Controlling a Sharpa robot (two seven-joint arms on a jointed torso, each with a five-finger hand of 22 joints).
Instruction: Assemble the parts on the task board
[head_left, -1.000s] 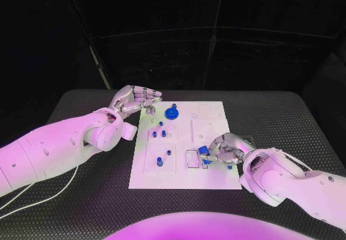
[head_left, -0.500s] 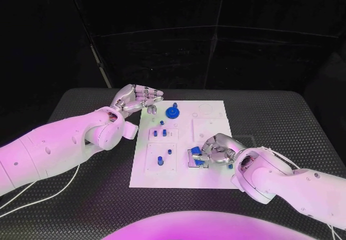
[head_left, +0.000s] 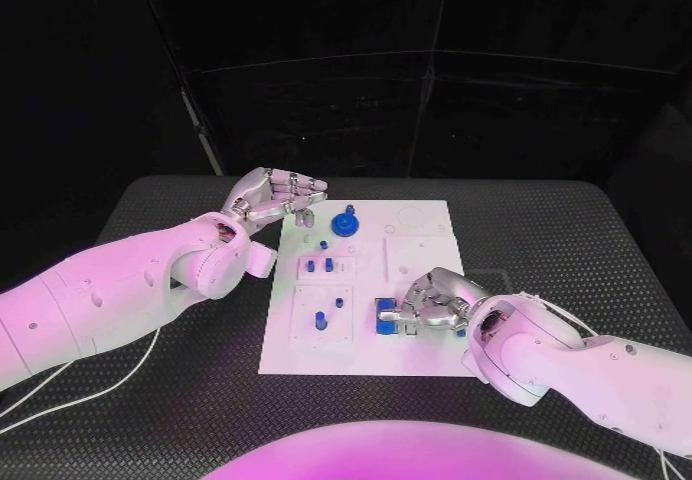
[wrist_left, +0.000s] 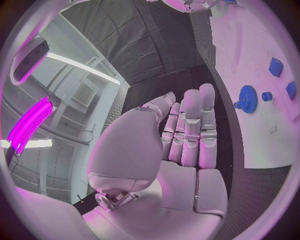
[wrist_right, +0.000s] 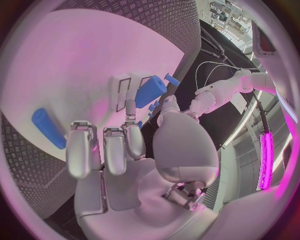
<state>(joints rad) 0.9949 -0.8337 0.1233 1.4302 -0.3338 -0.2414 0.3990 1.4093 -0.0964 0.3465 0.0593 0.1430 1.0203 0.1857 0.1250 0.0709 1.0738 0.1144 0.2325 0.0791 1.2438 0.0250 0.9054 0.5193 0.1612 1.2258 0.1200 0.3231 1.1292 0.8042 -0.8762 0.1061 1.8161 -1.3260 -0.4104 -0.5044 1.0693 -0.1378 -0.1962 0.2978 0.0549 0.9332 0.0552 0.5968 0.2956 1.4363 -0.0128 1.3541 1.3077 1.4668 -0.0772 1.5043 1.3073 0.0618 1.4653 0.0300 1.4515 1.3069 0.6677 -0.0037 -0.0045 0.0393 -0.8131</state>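
Note:
The white task board (head_left: 361, 345) lies mid-table. My right hand (head_left: 433, 305) is over its near middle and pinches a blue block (head_left: 389, 319) between thumb and a finger. In the right wrist view the blue block (wrist_right: 150, 90) sits against a white rectangular frame (wrist_right: 123, 85) on the board, and a blue peg (wrist_right: 48, 128) lies loose nearby. My left hand (head_left: 274, 200) hovers off the board's far left corner, holding nothing, its fingers (wrist_left: 190, 125) side by side. A blue gear (head_left: 345, 225) stands at the board's far end, also the blue gear (wrist_left: 248, 98) in the left wrist view.
Small blue pegs (head_left: 325, 266) stand in the board's left sockets, with more pegs (head_left: 319, 321) nearer me. A white cable (head_left: 87, 395) runs over the black table (head_left: 577, 230) on the left. Open table lies to the right of the board.
My right hand has moved left and a little nearer with the blue block, across to the rectangular frame. The left hand has stayed put.

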